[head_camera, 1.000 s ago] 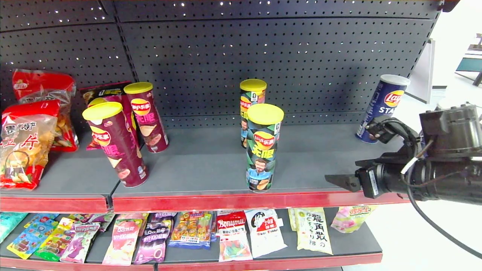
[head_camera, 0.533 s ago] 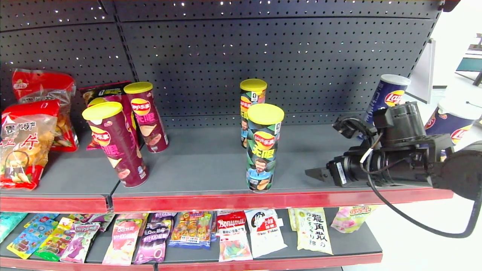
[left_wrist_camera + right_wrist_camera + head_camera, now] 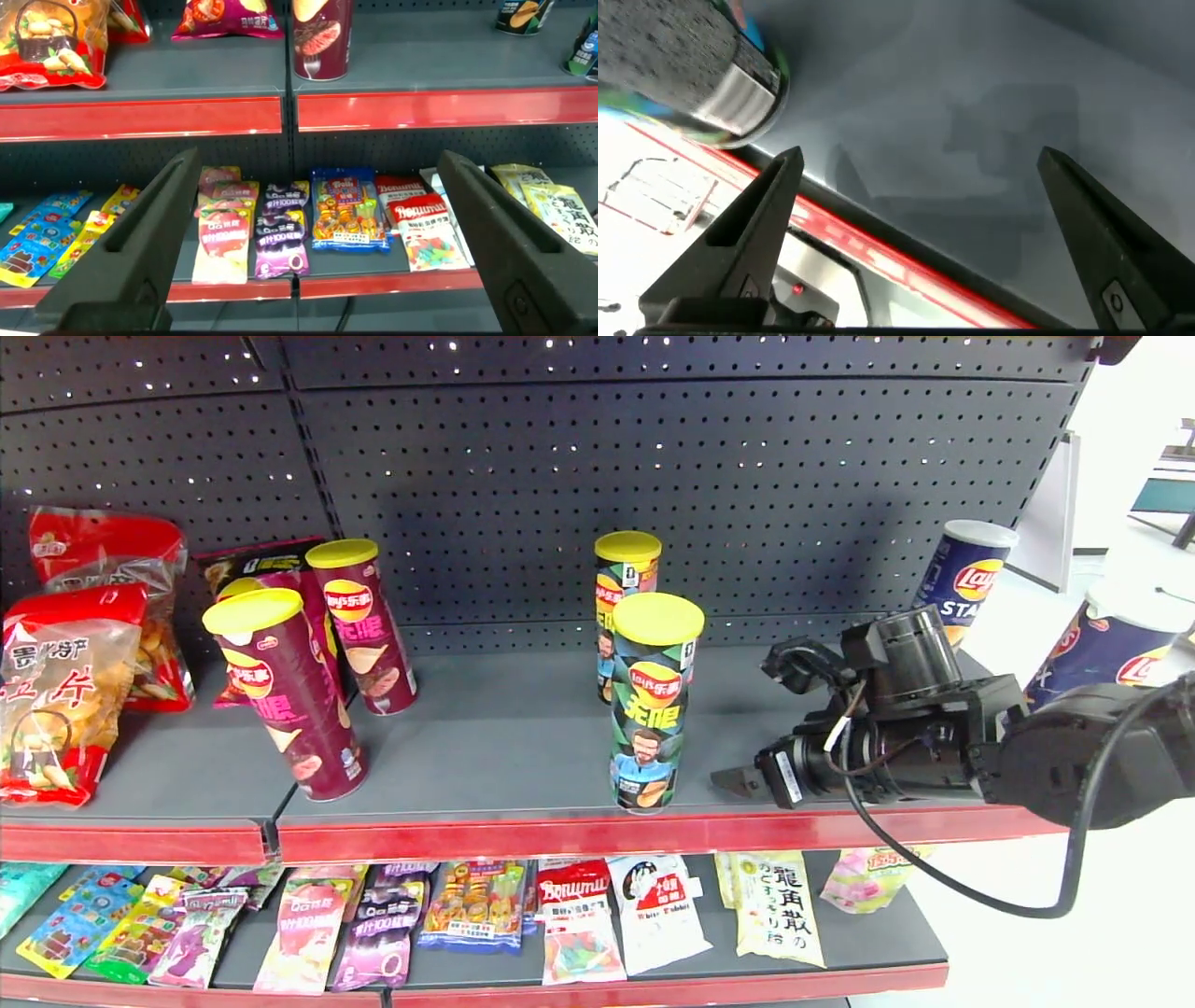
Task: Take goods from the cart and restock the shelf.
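Dark blue cardboard chip can with white lid [image 3: 967, 569]: foot hidden behind my right arm [image 3: 1055, 765] | second blue white-lidded can [image 3: 1116, 635]: base behind same arm, lid runs off the frame edge | rear green-black yellow-lidded can [image 3: 626, 569]: lower half behind its front twin [image 3: 656, 700] | metal-rimmed can base [image 3: 738, 84], right wrist view: blurred, cropped.

Two teal cans [image 3: 653, 709], two blue cans [image 3: 963, 574]

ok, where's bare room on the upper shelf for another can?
Widest bare patch: mid-shelf between the purple cans and the green cans. Also bare between green cans and blue can. Crowded: left end, red bags beside purple cans.
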